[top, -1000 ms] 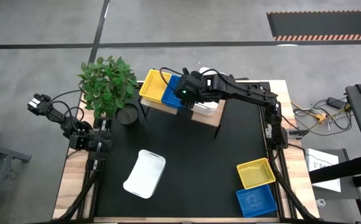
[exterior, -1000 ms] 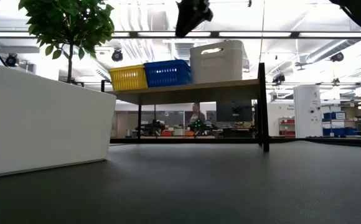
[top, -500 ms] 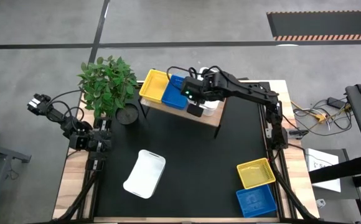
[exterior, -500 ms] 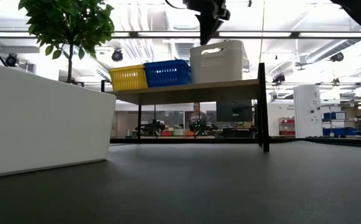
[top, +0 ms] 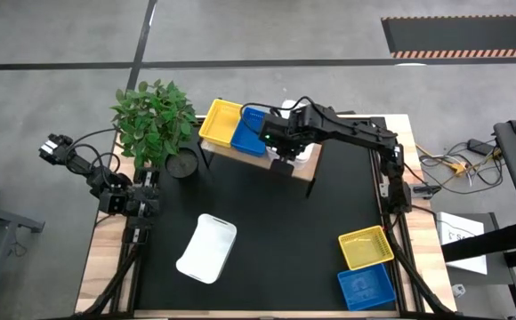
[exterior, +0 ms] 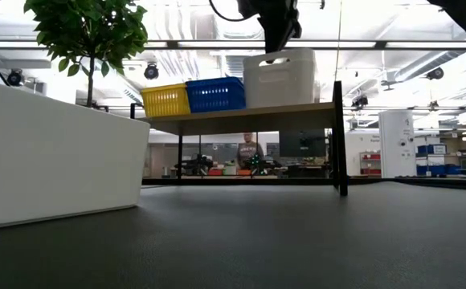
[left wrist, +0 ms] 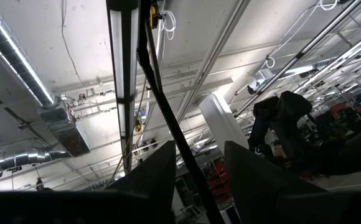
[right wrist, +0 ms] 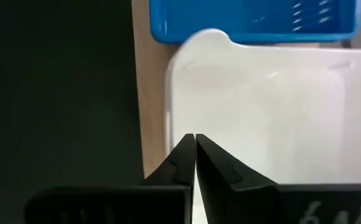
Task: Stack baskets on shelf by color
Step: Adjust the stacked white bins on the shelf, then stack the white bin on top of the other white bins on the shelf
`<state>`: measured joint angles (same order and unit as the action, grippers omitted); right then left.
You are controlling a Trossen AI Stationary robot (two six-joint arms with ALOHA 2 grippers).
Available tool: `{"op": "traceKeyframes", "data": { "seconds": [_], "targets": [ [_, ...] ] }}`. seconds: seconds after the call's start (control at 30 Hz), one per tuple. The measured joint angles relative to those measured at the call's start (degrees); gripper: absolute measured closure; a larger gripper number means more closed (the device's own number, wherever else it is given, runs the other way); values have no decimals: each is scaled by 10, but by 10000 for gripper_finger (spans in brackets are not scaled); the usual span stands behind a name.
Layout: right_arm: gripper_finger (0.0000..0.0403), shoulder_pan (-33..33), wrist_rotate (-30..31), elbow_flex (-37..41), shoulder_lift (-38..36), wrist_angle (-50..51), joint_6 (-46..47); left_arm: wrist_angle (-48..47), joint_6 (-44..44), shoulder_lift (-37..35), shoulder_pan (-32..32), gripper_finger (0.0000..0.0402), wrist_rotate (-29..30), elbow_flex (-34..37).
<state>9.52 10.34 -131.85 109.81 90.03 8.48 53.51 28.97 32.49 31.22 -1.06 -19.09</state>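
While the right gripper [right wrist: 195,144] hung over the shelf [top: 304,166], its jaws were clenched on nothing.
White basket [right wrist: 261,106] sat right of the blue basket [top: 247,130] and yellow basket [top: 220,119] at upper centre, sorted by colour. Loose white basket [top: 207,248], yellow one [top: 366,246] and blue one [top: 366,287] waited on the surface [top: 285,231], lower frame. Left gripper [top: 57,148] idled far left, grip unclear.

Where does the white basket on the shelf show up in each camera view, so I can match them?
High view: white basket on the shelf at the shelf's right end, mostly hidden under the right gripper.
Low view: tallest basket, right of the blue basket.
Left wrist view: not in it.
Right wrist view: fills the middle, beyond the shut fingertips.
Shared landmark: the blue basket beside it.
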Motion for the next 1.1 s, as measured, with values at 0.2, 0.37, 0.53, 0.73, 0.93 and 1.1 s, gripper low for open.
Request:
{"op": "traceKeyframes", "data": {
  "seconds": [0.2,0.37,0.53,0.73,0.93,1.1],
  "targets": [
    [394,0,-5,6,0,0,42,0,0,0,0,281,0,0],
    [394,0,-12,12,0,-1,68,0,0,0,0,281,0,0],
    [394,0,-27,16,0,0,83,0,0,0,0,281,0,0],
    [394,2,-13,16,0,0,106,0,0,0,0,281,0,0],
    [394,-4,15,8,-16,-1,100,0,0,0,0,281,0,0],
    [394,-30,83,9,-56,0,91,1,0,6,0,281,16,0]
  ]
}}
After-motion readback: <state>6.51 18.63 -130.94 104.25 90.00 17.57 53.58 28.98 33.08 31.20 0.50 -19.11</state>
